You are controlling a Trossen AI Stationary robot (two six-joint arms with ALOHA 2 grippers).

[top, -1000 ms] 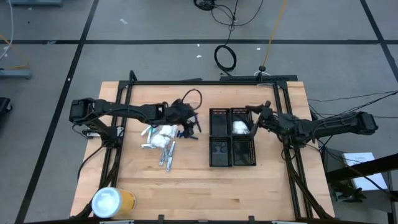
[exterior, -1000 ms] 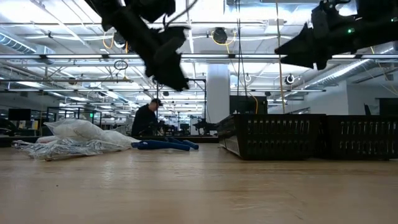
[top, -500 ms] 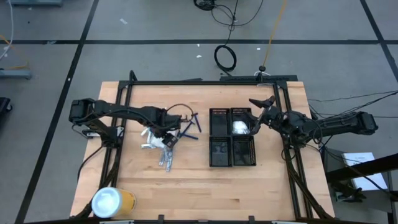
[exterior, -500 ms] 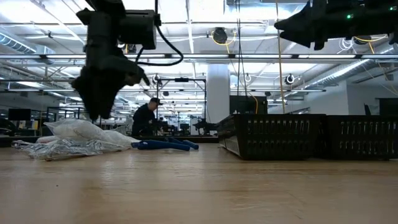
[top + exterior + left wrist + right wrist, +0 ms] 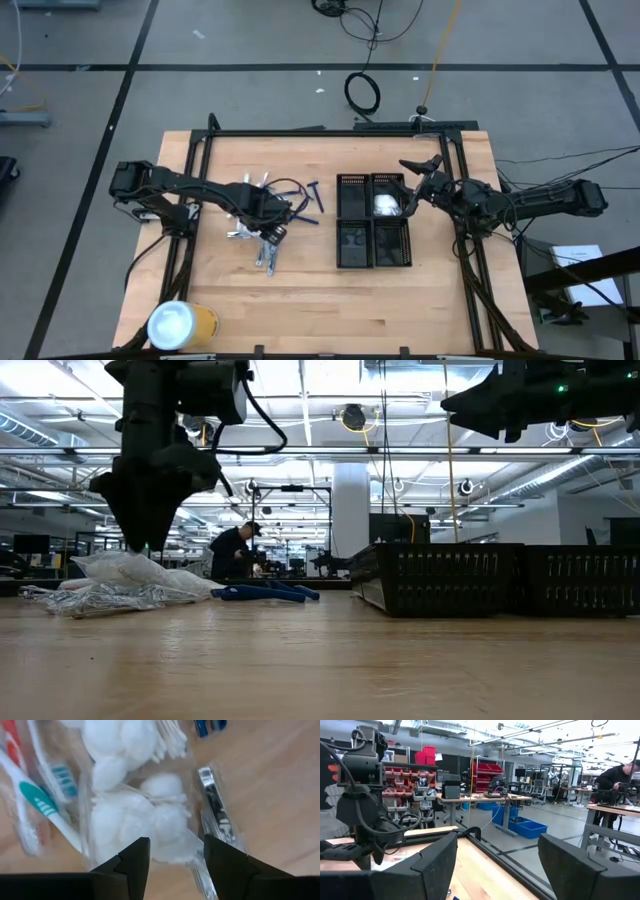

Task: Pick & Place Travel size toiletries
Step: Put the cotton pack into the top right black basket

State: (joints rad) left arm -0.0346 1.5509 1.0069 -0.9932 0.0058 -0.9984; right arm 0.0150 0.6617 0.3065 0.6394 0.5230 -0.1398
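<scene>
Two dark fingers of the left gripper (image 5: 172, 857) spread wide above a crinkly clear packet (image 5: 135, 815) of fluffy white balls.

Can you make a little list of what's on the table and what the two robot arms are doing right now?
left pincer: open, right above the white packet
right pincer: open, held up over the trays' right edge
toothbrushes: beside the packet
clipper: silvery, next to the packet
razors: blue, between pile and trays
trays: black, one holds something white
yellow can: near corner of the table
</scene>
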